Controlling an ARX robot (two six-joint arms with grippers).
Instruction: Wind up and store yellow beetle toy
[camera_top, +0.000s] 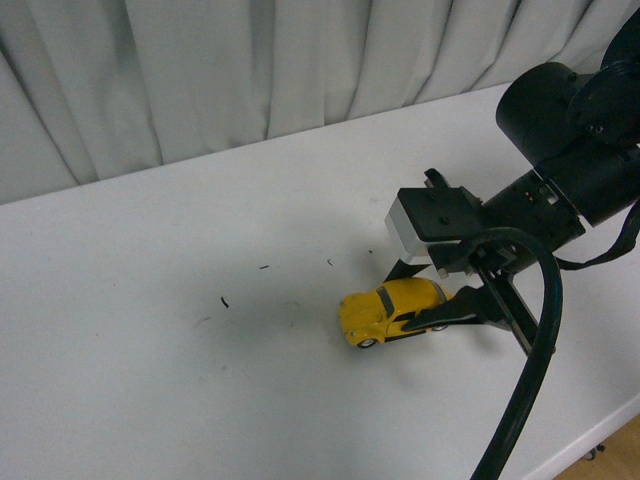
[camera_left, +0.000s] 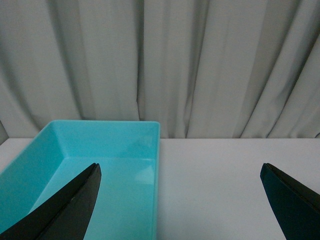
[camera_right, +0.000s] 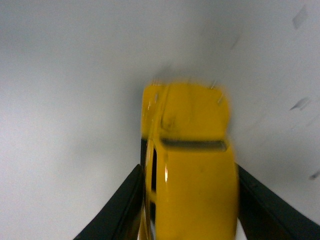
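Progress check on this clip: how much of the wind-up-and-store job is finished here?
Done: the right gripper has its fingers against both sides of the yellow beetle toy, wheels on the table. In hand: that grip; whether the toy is wound cannot be told. Left: storing it; the turquoise bin near the open left gripper holds nothing visible.

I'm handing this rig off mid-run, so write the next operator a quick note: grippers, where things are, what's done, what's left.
Right gripper: jaws closed on the sides of the yellow beetle toy, which appears to sit wheels-down on the white table.
Left gripper: open, empty, facing the turquoise bin.
Done: toy grasped. Whether it is wound up cannot be told.
Left: wind it if needed, then put the toy in the bin.
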